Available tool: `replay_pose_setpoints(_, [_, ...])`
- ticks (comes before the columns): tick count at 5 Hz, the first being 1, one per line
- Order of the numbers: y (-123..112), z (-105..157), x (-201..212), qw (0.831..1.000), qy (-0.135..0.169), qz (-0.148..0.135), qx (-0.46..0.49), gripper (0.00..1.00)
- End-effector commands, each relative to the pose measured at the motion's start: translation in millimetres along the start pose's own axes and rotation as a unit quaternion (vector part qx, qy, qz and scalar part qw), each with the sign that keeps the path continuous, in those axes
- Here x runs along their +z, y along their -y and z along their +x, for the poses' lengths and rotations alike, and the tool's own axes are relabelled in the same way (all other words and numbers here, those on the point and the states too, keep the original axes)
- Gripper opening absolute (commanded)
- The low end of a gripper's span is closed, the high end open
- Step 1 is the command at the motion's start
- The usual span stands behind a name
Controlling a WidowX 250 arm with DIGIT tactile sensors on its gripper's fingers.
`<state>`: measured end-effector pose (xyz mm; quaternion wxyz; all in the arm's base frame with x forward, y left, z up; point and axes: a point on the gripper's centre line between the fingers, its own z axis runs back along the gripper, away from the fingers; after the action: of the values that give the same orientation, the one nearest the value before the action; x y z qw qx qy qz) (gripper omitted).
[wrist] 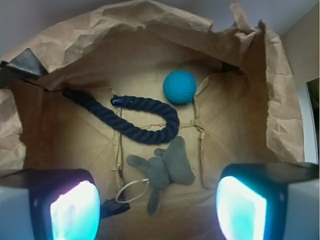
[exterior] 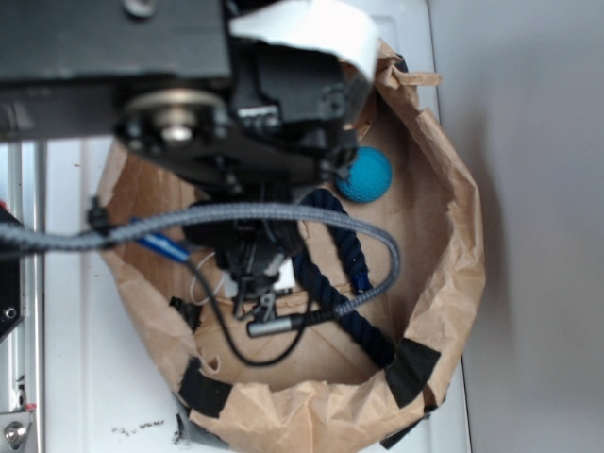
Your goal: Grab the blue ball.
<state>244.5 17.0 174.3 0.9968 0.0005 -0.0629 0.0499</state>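
The blue ball [wrist: 179, 86] is a small teal sphere resting on the floor of a crumpled brown paper bag [wrist: 150, 20], near its far wall. It shows in the exterior view too, as the blue ball [exterior: 365, 175] just right of the arm. My gripper [wrist: 157, 210] hangs above the bag floor, well short of the ball, over a grey plush elephant. It is open, its two glowing fingertips [wrist: 75, 212] wide apart with nothing between them. From outside, the gripper [exterior: 257, 297] is mostly hidden under the black arm.
A dark navy rope [wrist: 135, 120] curves across the bag floor between the gripper and the ball. The grey plush elephant [wrist: 165, 167] lies just ahead of the fingers, a thin white loop [wrist: 131, 191] beside it. The bag's walls [exterior: 462, 264] rise all around. A grey cable [exterior: 283, 215] arcs over the bag.
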Motion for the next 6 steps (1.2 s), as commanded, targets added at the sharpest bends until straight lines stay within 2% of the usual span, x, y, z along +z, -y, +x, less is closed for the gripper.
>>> replay_pose_setpoints(1, [-4.4, 6.7, 13.2, 1.0, 0.025, 0.001, 0.006, 1.0])
replay_pose_setpoints(3, [-4.4, 6.7, 13.2, 1.0, 0.025, 0.001, 0.006, 1.0])
replay_pose_setpoints(4, [-10.7, 22.9, -25.3, 0.999, 0.043, -0.02, -0.001, 1.0])
replay_pose_setpoints(5, [-9.3, 34.6, -52.3, 0.997, 0.071, -0.005, 0.004, 1.0])
replay_pose_setpoints(6, [-13.3, 52.7, -75.7, 0.997, 0.073, 0.026, 0.028, 1.0])
